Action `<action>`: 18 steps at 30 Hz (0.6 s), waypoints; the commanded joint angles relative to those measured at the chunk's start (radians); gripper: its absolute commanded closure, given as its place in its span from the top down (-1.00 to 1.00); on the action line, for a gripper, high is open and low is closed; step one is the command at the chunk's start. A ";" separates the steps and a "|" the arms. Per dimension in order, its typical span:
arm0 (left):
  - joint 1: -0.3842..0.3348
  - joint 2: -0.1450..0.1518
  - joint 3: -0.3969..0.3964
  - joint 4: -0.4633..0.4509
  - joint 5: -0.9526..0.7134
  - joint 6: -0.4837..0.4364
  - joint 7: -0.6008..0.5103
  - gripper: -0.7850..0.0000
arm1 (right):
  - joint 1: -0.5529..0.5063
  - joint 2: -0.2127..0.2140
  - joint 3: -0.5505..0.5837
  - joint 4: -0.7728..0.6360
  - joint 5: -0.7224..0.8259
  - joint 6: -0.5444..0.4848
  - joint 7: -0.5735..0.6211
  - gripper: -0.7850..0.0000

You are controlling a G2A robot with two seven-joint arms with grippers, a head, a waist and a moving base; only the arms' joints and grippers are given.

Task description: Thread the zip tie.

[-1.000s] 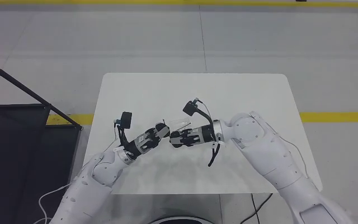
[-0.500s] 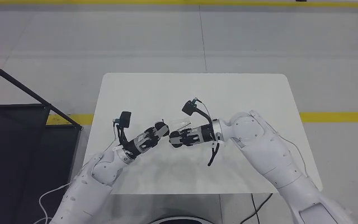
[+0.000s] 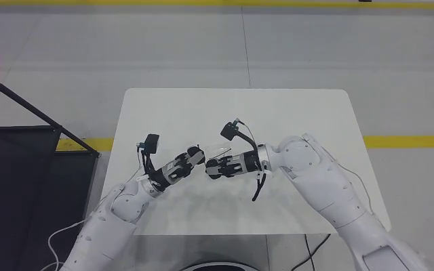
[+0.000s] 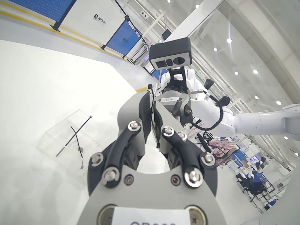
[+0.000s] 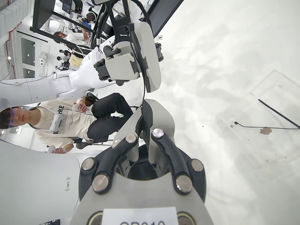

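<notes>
Wrist cams: 2 ties [image 4: 83, 124], tray [image 4: 50, 133]

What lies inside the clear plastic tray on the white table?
Two thin black zip ties, crossed over each other, and a small brown scrap lie in the clear plastic tray. Only where they cross is the lower tie covered.

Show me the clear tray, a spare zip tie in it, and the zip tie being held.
Clear tray [image 4: 55, 131]: left wrist view, on its bare floor.
Spare zip tie [image 4: 80, 128]: left wrist view, on its strap, inside the tray.
Held zip tie [image 5: 143, 95]: right wrist view, on the exposed strap.
</notes>
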 commanded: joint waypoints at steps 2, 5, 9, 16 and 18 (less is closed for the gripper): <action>-0.002 -0.001 0.001 0.003 -0.005 -0.003 -0.008 -0.67 | 0.000 -0.001 -0.001 0.002 0.000 -0.002 0.003 -1.00; -0.005 -0.002 0.004 0.007 -0.017 -0.007 -0.018 -0.66 | 0.002 -0.001 -0.002 0.004 0.000 -0.006 0.005 -1.00; -0.010 -0.004 0.006 0.014 -0.035 -0.015 -0.034 -0.65 | 0.002 -0.002 -0.002 0.006 -0.002 -0.011 0.007 -1.00; -0.016 -0.006 0.008 0.026 -0.054 -0.023 -0.052 -0.77 | 0.001 -0.002 0.000 0.004 -0.004 -0.011 0.010 -1.00; -0.016 -0.006 0.007 0.027 -0.055 -0.024 -0.054 -0.84 | 0.000 -0.002 0.000 0.004 -0.004 -0.011 0.010 -1.00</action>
